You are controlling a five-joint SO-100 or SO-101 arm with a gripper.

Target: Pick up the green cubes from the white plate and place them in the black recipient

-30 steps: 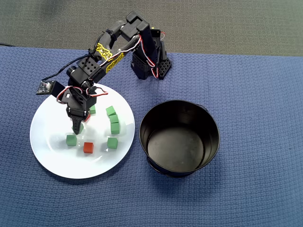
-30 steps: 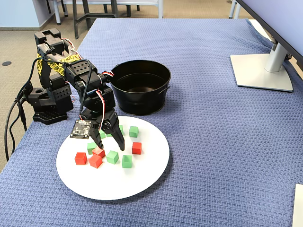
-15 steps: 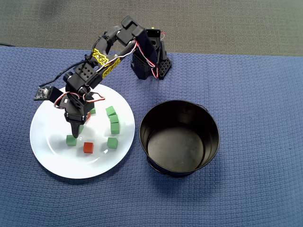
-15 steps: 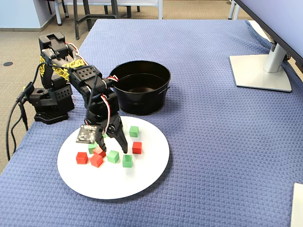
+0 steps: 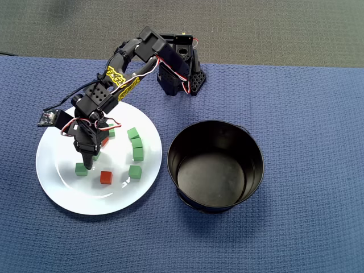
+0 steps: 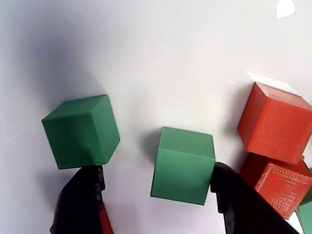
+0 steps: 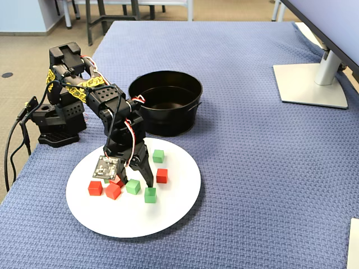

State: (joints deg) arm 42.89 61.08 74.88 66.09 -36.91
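Note:
The white plate (image 5: 62, 190) (image 7: 174, 207) holds several green cubes and a few red-orange ones. My gripper (image 6: 157, 168) (image 5: 88, 165) (image 7: 140, 182) is open and low over the plate. One green cube (image 6: 183, 165) (image 7: 133, 186) sits between the fingers, against the right one in the wrist view. A second green cube (image 6: 82, 131) (image 5: 81, 169) (image 7: 150, 194) lies just past the left fingertip (image 6: 90, 178). Other green cubes (image 5: 137, 148) lie towards the black recipient (image 5: 250, 142) (image 7: 190, 115), whose inside looks bare.
Two red cubes (image 6: 275, 122) lie beside the right finger in the wrist view, and another red cube (image 5: 106, 177) (image 7: 162, 175) lies near the gripper. The arm's base (image 5: 179, 77) stands behind the plate. A monitor stand (image 7: 311, 84) sits far off on the blue cloth.
The arm has swung a little left and down in the overhead view, with the gripper lower over the plate. The outer green cube has shifted slightly left.

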